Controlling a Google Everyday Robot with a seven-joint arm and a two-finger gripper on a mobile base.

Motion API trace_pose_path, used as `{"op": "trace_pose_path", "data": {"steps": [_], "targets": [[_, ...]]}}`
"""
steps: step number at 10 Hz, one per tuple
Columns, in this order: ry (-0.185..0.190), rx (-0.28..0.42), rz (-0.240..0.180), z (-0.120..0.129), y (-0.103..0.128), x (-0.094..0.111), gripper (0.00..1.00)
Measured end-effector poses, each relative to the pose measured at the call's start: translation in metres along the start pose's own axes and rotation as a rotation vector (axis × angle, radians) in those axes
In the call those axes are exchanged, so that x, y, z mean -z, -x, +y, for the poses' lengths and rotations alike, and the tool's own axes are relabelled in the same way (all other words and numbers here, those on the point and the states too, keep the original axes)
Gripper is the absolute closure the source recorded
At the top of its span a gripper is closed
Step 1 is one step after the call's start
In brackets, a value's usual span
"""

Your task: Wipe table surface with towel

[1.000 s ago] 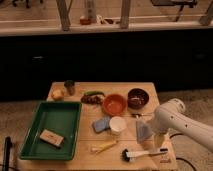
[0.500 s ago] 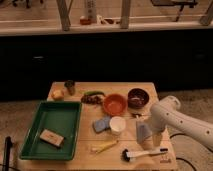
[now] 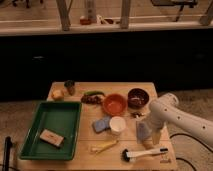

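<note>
One claw (image 3: 149, 132) near table's (image 3: 88, 139) right edge — seemingly clenched on towel (image 3: 142, 131)

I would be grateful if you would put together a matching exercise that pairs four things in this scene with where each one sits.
Things:
1. green tray
2. orange bowl
3. dish brush
4. gripper

Places:
A. at the front edge of the table, right of centre
B. on the left side of the table
C. at the towel, on the right side of the table
D. mid-table, just left of the dark bowl

Pairs: 1-B, 2-D, 3-A, 4-C.
</note>
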Motion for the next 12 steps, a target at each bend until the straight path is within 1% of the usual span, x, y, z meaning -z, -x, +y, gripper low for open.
{"op": "trace_pose_path", "data": {"steps": [2,3,4,5,7,9,10,11,12], "targets": [[0.003,0.002,0.001,-0.002,-0.001,-0.003,0.2],[0.004,0.005,0.001,-0.004,-0.001,-0.006,0.23],[0.003,0.006,0.003,-0.004,-0.002,-0.007,0.28],[-0.002,0.006,0.003,-0.005,-0.004,-0.008,0.37],[-0.013,0.007,-0.005,-0.009,-0.005,-0.01,0.59],[-0.019,0.009,-0.011,-0.013,-0.005,-0.012,0.77],[-0.02,0.011,-0.015,-0.015,-0.004,-0.013,0.92],[-0.018,0.011,-0.016,-0.014,-0.004,-0.013,0.97],[-0.015,0.011,-0.015,-0.013,-0.004,-0.013,1.0]]}}
